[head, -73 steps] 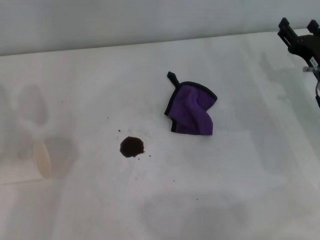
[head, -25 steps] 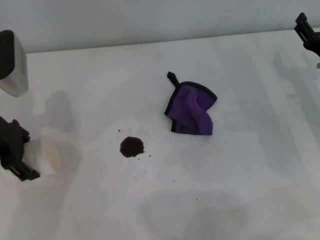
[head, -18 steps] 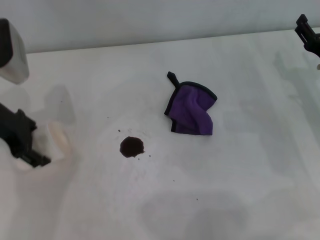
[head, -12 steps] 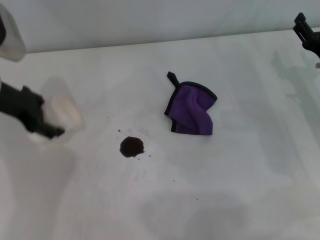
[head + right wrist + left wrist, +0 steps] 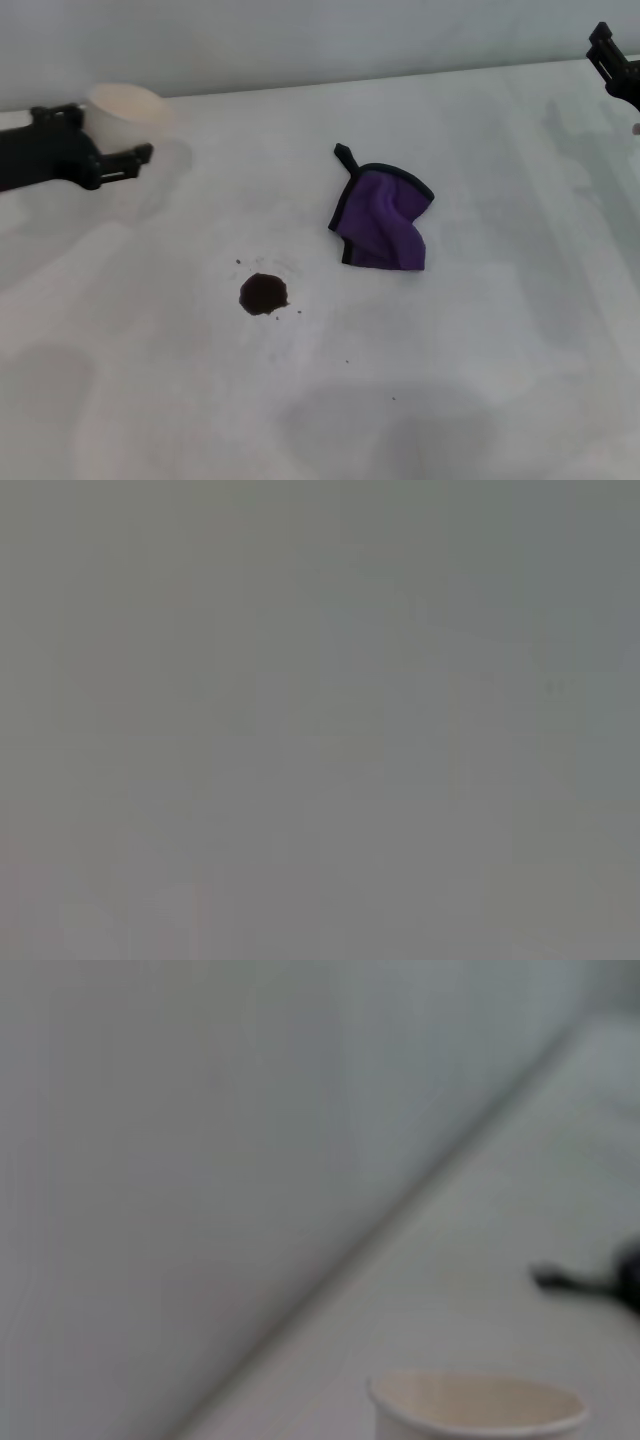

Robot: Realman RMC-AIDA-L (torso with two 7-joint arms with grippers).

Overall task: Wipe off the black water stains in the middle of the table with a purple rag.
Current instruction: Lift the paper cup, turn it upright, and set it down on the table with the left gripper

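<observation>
Head view: the purple rag (image 5: 383, 228) lies crumpled on the white table (image 5: 500, 330), a little right of centre, well apart from both grippers. Its long axis runs from the short black corner loop (image 5: 345, 155), which points toward the far edge of the table and slightly left, down to a folded lower edge facing the near right. The black water stains (image 5: 264, 293) sit near the rag, to its near left, a dark roundish blot with a few tiny specks scattered around it; rag and blot do not touch. At the far left, the left gripper (image 5: 110, 160) reaches in level over the table, its fingers pinching a cream paper cup (image 5: 125, 110) that stands upright with the open mouth up. Half a second earlier that gripper and cup were lower and nearer in the picture, beside the stain's left; they have since swung up and away toward the back of the table, while the rag and the blot have not shifted. The right gripper (image 5: 616, 62) shows only as a dark tip at the far right edge, unmoved, and its fingers are spread. In the left wrist view the cup's rim (image 5: 478, 1405) fills the lower edge, with the rag's black loop (image 5: 565, 1280) blurred beyond it.
</observation>
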